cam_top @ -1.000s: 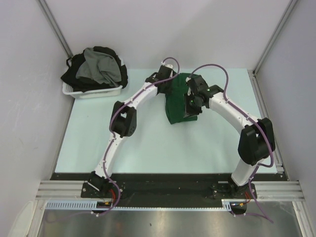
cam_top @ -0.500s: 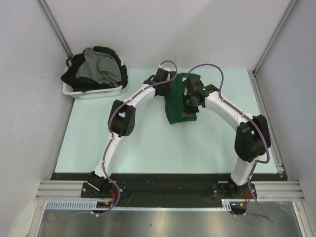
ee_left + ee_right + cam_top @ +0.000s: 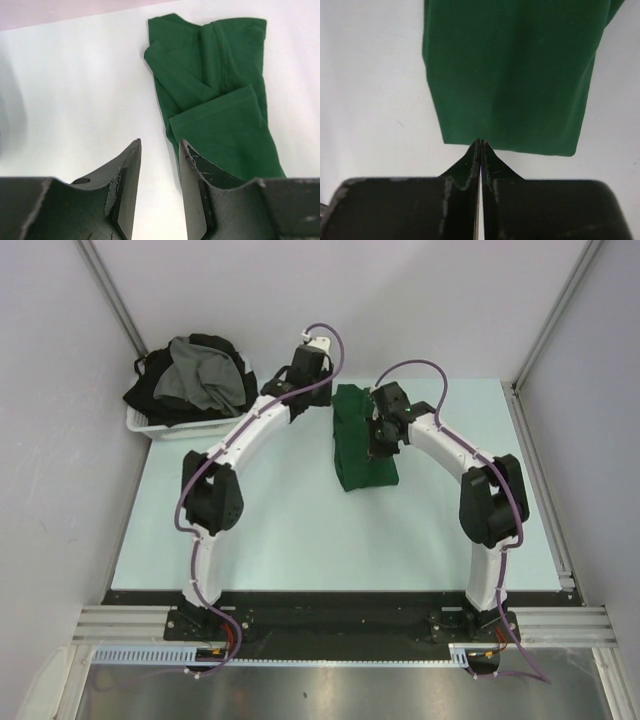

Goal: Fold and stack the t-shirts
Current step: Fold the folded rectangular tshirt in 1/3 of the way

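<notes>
The green shirt lies folded into a long narrow strip on the tabletop, near the middle of the far edge, its length running from far to near; in the left wrist view a sleeve and hem lie folded over its top, with loose creases at the far end.

The left fingers hang just off the shirt's far left corner, close to the far edge; they stand partly open with bare tabletop between them and hold nothing.

The right fingers are pressed tight together with nothing between them; they sit over the shirt's right side, and in the right wrist view their tips point at its straight folded edge.

A white basket stands at the far left corner of the tabletop; a grey shirt lies heaped on black shirts in it, spilling over the rim.
</notes>
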Controlling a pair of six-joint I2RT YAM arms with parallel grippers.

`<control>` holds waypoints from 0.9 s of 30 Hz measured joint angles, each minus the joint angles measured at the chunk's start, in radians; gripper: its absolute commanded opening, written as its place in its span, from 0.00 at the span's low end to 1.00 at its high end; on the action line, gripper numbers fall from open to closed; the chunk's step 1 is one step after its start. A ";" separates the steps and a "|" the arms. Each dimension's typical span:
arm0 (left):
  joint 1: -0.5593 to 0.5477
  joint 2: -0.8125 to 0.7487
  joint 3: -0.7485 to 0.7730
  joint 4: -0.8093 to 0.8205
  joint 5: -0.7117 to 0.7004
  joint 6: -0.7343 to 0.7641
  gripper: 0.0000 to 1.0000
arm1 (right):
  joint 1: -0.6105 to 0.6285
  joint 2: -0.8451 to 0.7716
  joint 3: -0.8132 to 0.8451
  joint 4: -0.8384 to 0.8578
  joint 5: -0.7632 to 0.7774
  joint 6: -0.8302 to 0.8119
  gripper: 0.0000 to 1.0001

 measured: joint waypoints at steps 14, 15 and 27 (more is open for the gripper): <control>-0.031 -0.224 -0.225 -0.090 0.003 -0.038 0.38 | -0.016 0.149 -0.001 0.022 0.021 0.011 0.00; -0.034 -0.241 -0.241 -0.098 0.003 -0.040 0.38 | -0.016 0.159 -0.004 0.023 0.022 0.016 0.00; -0.046 -0.357 -0.304 -0.122 0.000 -0.049 0.38 | -0.018 0.152 -0.048 0.061 0.023 0.046 0.00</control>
